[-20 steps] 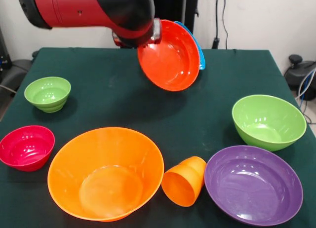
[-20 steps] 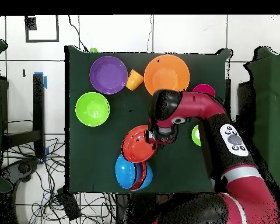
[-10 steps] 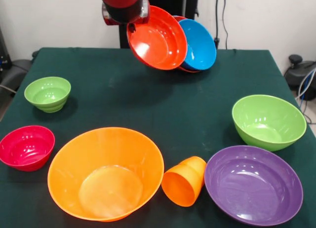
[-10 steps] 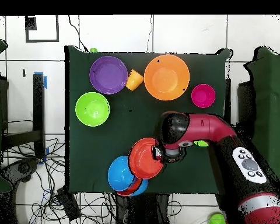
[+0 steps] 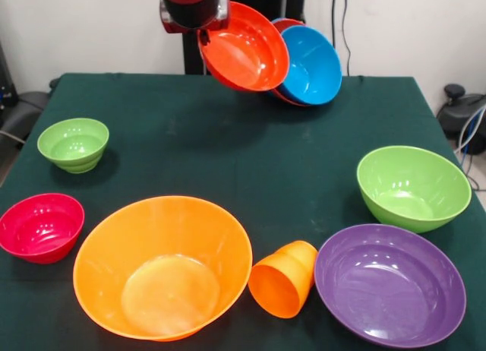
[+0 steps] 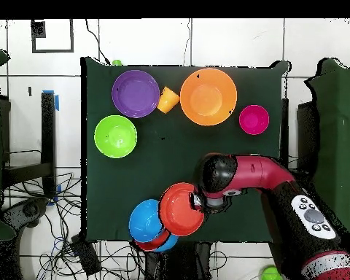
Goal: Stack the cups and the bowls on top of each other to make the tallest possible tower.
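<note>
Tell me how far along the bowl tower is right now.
Barely started. Done: a blue bowl sits tilted in a red-orange bowl at the table's edge. In hand: the gripper carries another red-orange bowl beside them. Left: orange bowl, purple bowl, two green bowls, magenta bowl, and the toppled cup.

I see a table [image 5: 190,138] with a dark green cloth on top. Behind it is a plain white wall [image 5: 91,39]. Some black cables [image 5: 339,24] hang down that wall. From above, the floor [image 6: 229,44] is made of big white tiles with dark lines between them. A messy pile of black wires [image 6: 39,211] lies on the floor beside the table. A bit of blue tape [image 6: 57,100] sits on the floor too.
</note>
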